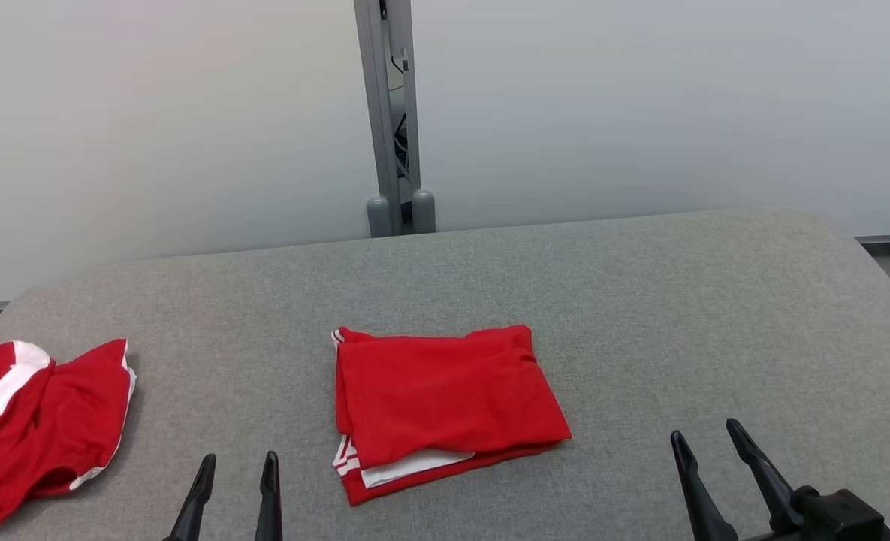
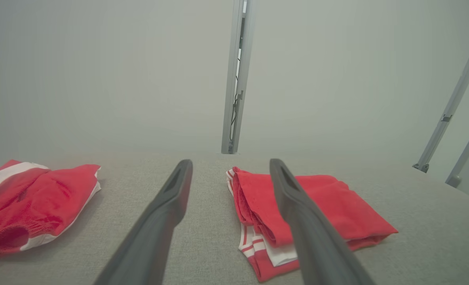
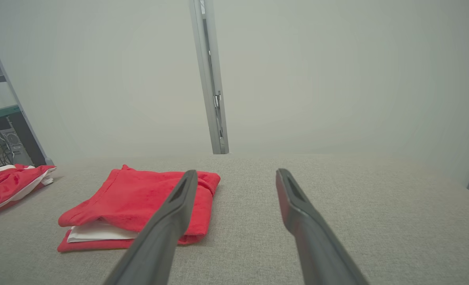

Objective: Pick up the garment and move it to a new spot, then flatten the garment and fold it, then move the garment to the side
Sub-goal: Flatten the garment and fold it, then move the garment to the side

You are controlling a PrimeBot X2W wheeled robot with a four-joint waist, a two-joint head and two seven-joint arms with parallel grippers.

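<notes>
Garment (image 1: 445,398) seen folded, jaws spread wide

Grey cloth-covered table (image 1: 640,300) is backed by pale wall panels (image 1: 152,113) joined at a grey post (image 1: 390,113). The red garment is laid folded near the table's middle, white trim shown at its near edge. A crumpled red-and-white garment (image 1: 39,428) is laid at the table's left edge, well apart. The left gripper (image 1: 238,460) is held near the folded garment's near-left corner, the right gripper (image 1: 704,432) well to its right; both are kept wide apart, nothing gripped.
</notes>
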